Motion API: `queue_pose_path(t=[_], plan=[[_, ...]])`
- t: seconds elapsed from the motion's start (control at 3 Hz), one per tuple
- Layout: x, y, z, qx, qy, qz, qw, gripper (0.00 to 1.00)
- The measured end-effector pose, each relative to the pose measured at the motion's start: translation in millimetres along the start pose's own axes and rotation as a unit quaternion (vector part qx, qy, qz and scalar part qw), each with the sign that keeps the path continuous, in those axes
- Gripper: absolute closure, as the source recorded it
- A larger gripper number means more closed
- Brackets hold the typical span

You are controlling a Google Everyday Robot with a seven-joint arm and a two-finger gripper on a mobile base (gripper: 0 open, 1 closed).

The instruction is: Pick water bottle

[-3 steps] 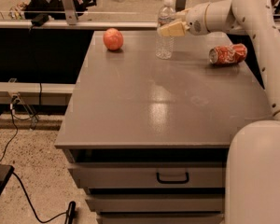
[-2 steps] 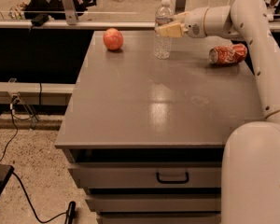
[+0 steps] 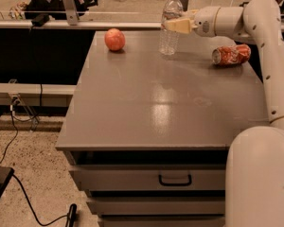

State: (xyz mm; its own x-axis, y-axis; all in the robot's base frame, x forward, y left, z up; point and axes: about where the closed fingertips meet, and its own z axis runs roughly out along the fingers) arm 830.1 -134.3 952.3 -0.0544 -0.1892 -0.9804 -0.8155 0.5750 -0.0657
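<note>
The water bottle point(image 3: 169, 37) is clear and ribbed with a white cap. It stands at the far side of the grey table point(image 3: 165, 112), leaning slightly with its top to the right. My gripper point(image 3: 176, 25) reaches in from the right at the bottle's upper body. Its cream fingers point(image 3: 180, 25) press on the bottle just below the shoulder, shut on it. The bottle's base is at or just above the tabletop; I cannot tell which.
A red apple point(image 3: 115, 39) sits at the far left of the table. A crushed orange-red soda can point(image 3: 231, 55) lies on its side at the far right, under my arm. Drawers with a handle point(image 3: 175, 179) front the cabinet. Cables lie on the floor at left.
The gripper has shifted a little right with the bottle. The bottle's top has moved up and to the right. Apple and can have not moved.
</note>
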Motion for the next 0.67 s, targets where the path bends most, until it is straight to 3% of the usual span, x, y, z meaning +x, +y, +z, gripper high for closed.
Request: queue_pose_path(t=[0.33,0.67], plan=[[-21,6,-14,-0.011,-0.009,-0.003,0.9999,0.7],[-32,28,-16,-0.06,-0.015,0.01,0.998,0.85]])
